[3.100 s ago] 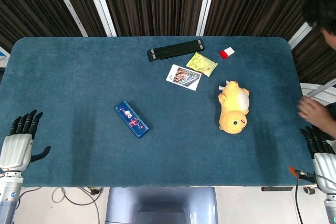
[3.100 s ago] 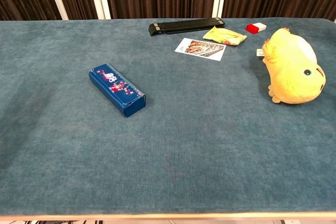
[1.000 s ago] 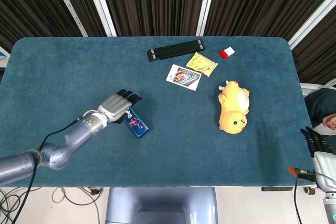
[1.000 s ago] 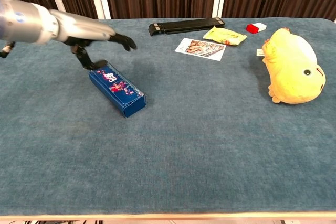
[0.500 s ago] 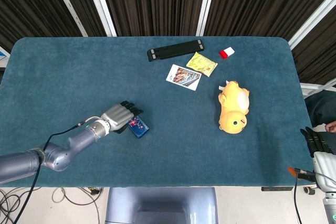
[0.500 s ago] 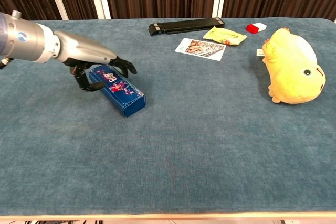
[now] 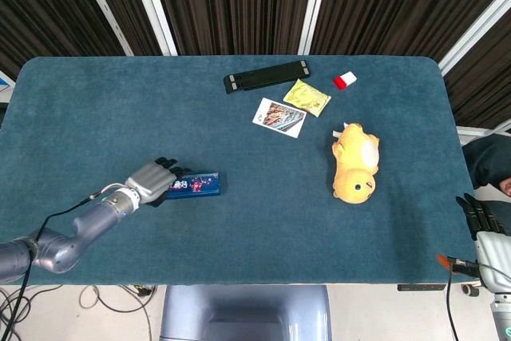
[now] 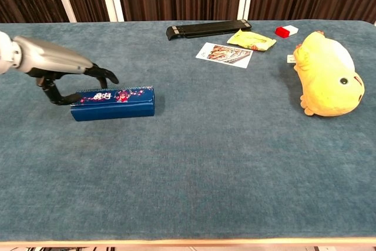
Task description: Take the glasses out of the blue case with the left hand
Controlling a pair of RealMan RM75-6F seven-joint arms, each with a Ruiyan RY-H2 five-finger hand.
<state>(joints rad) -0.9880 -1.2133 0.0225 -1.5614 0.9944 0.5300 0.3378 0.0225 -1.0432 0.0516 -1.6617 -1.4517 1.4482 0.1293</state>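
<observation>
The blue case (image 7: 196, 185) (image 8: 113, 103) lies closed on the table, long side running left to right, with a floral print on its lid. My left hand (image 7: 150, 179) (image 8: 66, 70) grips the case's left end: the thumb sits at the near left corner and the fingers reach over the far side. The glasses are hidden inside the case. My right hand (image 7: 482, 224) stays off the table's front right corner with its fingers straight and nothing in it; only the head view shows it.
A yellow plush chick (image 7: 356, 169) (image 8: 326, 76) lies at the right. At the back are a black bar (image 7: 266, 76), a yellow packet (image 7: 307, 97), a picture card (image 7: 279, 117) and a small red and white box (image 7: 345, 80).
My left hand came down onto the case, then pulled left and toward me. The case swung from a diagonal to lying left to right and slid left. The right hand stayed still.
</observation>
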